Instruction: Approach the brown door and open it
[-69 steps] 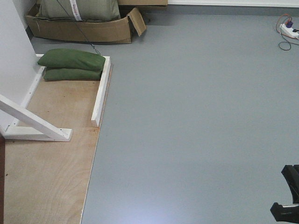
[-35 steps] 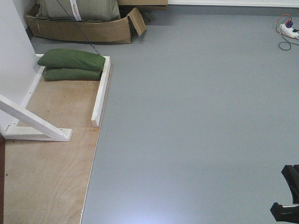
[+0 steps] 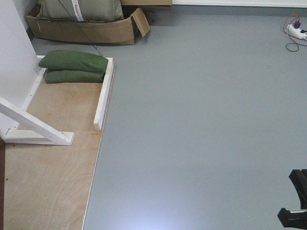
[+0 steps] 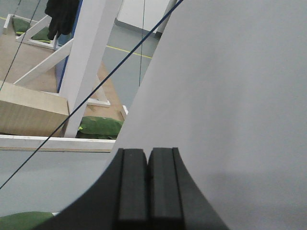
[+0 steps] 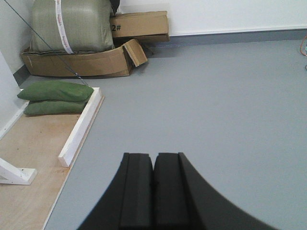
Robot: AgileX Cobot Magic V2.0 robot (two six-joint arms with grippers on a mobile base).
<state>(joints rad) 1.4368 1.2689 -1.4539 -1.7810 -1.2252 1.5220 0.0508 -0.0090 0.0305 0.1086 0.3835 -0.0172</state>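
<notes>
The brown door does not show clearly; only a thin dark brown strip [image 3: 1, 187] sits at the far left edge of the front view, beside the white wall panel [image 3: 14, 57]. My left gripper [image 4: 147, 151] is shut and empty, close to a large white panel [image 4: 230, 96]. My right gripper [image 5: 154, 155] is shut and empty above the grey floor [image 5: 216, 96]. A black part of the right arm [image 3: 295, 203] shows at the bottom right of the front view.
A plywood base [image 3: 48, 172] with white rails [image 3: 103, 96] and a diagonal white brace [image 3: 33, 124] lies on the left. Two green sandbags [image 3: 73, 67] rest on it. A cardboard box [image 3: 81, 26] stands at the back left. A power strip [image 3: 297, 31] lies at the back right.
</notes>
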